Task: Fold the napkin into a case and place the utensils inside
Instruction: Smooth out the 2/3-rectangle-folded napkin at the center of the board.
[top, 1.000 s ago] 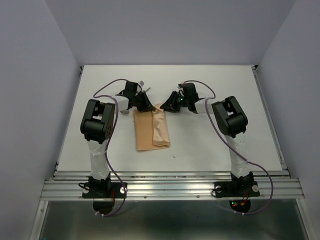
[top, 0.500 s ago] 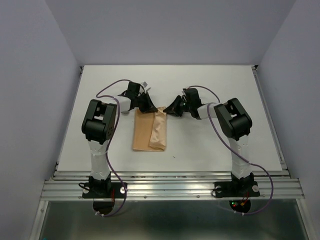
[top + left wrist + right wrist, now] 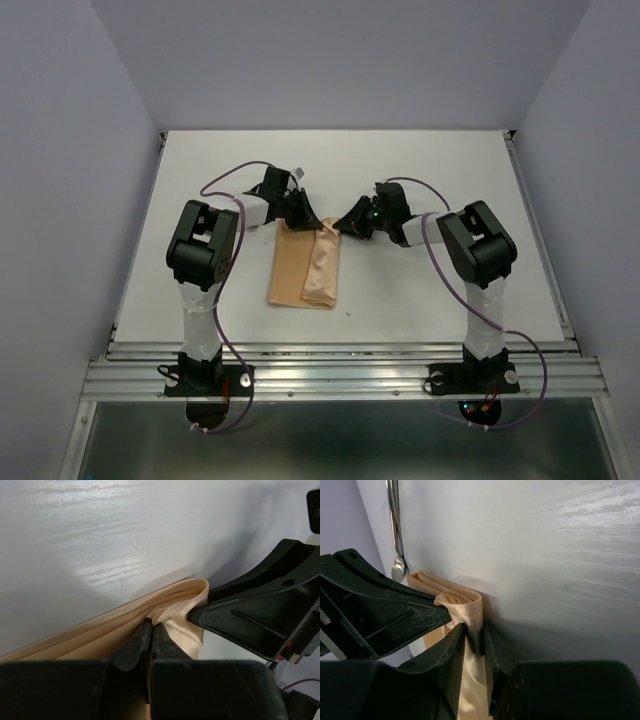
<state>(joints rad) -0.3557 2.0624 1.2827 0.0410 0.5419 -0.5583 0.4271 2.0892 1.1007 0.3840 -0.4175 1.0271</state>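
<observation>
Unlike left wrist, right wrist shows spoon [image 3: 398, 567] beside napkin [image 3: 468, 611]

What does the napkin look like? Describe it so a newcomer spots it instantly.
On the white table, look between the two black arms. The napkin lies there as a folded oblong, its far end pinched by the left gripper and right gripper. It is the only soft, peach-orange thing.

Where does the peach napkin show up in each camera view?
Top external: napkin lies folded at picture centre.
Left wrist: napkin at lower middle, pinched by the left gripper.
Right wrist: napkin at lower left-centre, pinched by the right gripper.
Shared landmark: its bunched far end, where both grippers meet.
</observation>
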